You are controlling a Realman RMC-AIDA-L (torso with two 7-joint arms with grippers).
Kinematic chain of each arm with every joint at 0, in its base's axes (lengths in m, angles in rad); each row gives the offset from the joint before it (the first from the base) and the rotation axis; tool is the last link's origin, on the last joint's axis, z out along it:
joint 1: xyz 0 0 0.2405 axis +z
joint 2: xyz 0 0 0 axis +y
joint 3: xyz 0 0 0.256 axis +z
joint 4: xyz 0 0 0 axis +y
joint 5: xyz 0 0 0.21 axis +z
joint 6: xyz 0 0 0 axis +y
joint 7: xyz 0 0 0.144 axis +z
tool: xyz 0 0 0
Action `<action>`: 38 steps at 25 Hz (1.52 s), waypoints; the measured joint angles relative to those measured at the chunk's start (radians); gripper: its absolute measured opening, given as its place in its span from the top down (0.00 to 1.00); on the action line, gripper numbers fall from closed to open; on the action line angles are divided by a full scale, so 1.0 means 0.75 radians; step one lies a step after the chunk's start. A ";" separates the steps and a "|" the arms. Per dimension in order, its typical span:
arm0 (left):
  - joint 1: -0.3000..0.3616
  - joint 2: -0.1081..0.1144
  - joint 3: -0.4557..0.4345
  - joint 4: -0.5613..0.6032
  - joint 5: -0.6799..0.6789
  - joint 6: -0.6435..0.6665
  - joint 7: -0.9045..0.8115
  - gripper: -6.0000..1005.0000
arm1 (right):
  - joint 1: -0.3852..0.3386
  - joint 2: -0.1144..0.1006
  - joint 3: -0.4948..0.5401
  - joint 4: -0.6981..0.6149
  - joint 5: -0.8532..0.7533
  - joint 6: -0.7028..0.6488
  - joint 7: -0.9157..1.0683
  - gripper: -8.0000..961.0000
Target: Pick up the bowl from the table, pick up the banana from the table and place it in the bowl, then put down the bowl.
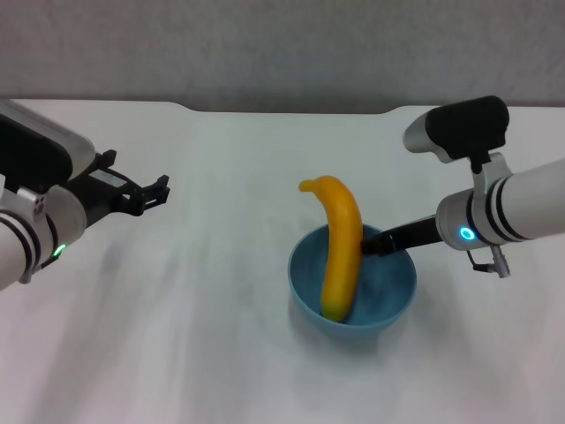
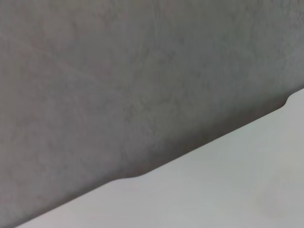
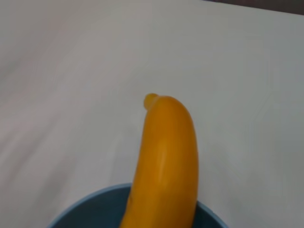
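Observation:
The light blue bowl (image 1: pixel 381 284) sits on the white table (image 1: pixel 221 336), right of centre. The yellow-orange banana (image 1: pixel 342 247) stands in it, leaning on the far rim with its stem tip up and out. My right gripper (image 1: pixel 374 244) reaches in from the right and is opening at the bowl's far right rim, next to the banana. The right wrist view shows the banana (image 3: pixel 166 161) rising from the bowl's rim (image 3: pixel 76 209). My left gripper (image 1: pixel 157 191) hangs open and empty above the table at the left, well away from the bowl.
The table's notched far edge (image 1: pixel 291 111) meets a grey wall (image 1: pixel 282 44). The left wrist view shows only that wall (image 2: pixel 118 71) and the table edge (image 2: pixel 213 180). Bare tabletop lies between the two arms and in front of the bowl.

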 joint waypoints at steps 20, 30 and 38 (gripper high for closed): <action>0.071 0.011 -0.040 0.009 -0.273 0.032 0.071 0.11 | -0.682 -0.012 -0.076 0.762 0.001 -0.314 -0.149 0.06; 0.115 0.006 -0.021 -0.024 -0.512 0.027 0.253 0.11 | -0.855 -0.012 -0.239 0.754 0.371 -0.731 -0.549 0.07; 0.162 0.004 -0.018 -0.060 -0.787 -0.076 0.533 0.18 | -0.906 -0.014 -0.573 0.684 0.398 -1.239 -0.652 0.07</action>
